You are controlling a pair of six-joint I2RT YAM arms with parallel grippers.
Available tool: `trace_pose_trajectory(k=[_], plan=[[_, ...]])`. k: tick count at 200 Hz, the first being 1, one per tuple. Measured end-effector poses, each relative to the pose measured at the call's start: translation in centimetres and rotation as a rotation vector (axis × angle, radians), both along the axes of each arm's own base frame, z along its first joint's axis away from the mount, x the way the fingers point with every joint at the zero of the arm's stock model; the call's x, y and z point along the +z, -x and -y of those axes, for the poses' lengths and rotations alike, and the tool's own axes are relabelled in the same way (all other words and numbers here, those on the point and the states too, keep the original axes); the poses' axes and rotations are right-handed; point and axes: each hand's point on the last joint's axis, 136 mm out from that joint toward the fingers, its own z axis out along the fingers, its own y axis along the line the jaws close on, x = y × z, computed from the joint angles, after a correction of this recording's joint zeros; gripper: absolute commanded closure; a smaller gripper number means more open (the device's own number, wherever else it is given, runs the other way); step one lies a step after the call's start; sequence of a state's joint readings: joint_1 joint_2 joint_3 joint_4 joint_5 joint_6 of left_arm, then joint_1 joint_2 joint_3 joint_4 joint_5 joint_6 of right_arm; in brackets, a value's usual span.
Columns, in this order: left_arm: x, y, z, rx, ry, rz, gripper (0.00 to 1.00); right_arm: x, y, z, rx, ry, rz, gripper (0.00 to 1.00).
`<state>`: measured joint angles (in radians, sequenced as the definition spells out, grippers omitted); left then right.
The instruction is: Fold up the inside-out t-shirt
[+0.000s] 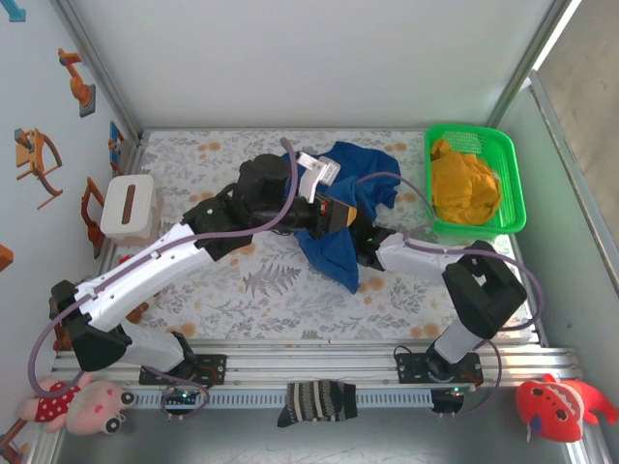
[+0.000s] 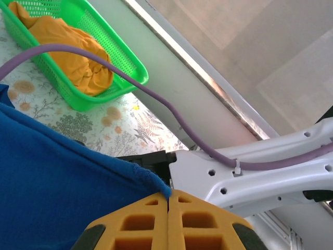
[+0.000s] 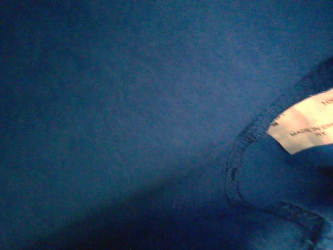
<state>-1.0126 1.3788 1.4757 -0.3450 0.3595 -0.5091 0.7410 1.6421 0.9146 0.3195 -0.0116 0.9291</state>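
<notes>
The royal-blue inside-out t-shirt [image 1: 340, 253] hangs bunched over the middle of the floral table, lifted off it at one edge. My left gripper [image 1: 335, 215] has its yellow fingers [image 2: 145, 224] pressed together, shut on a hem corner of the t-shirt [image 2: 52, 177]. My right arm's wrist [image 1: 372, 242] reaches into the cloth from the right, and its fingers are buried under the fabric. In the right wrist view the blue cloth [image 3: 130, 104] lies right against the camera, with a seam and a white care label [image 3: 307, 125] showing.
A green basket [image 1: 515, 188] at the back right holds a mustard-yellow garment [image 1: 464, 184]. A dark striped sock [image 1: 317, 401] lies on the front rail. A white stool-like box [image 1: 131, 206] stands at the left. Plush toys sit at both near corners.
</notes>
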Motion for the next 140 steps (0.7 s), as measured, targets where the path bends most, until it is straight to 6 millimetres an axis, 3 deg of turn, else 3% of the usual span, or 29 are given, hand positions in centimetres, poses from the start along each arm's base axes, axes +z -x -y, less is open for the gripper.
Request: trace_pose_trajectory(k=[36,68,92,140], plan=[[0.9,1.1,1.6,-0.035,0.021,-0.007,1.00,-1.5,-5.5,-2.6,-0.033,-0.006,-0.002,0.91],[5.1,5.4,4.7,-0.152,0.117,-0.008,1.00,-3.9,-9.4,-1.1,-0.116,-0.014,-0.040,0.77],[6.8,7.0,5.1,-0.202,0.173,-0.020,1.00,-4.5,-10.4,0.5,-0.151,-0.011,-0.056,0.63],[6.8,6.3,6.0,-0.207,0.194,-0.053,1.00,-4.5,-10.2,0.2,-0.142,-0.027,-0.069,0.50]])
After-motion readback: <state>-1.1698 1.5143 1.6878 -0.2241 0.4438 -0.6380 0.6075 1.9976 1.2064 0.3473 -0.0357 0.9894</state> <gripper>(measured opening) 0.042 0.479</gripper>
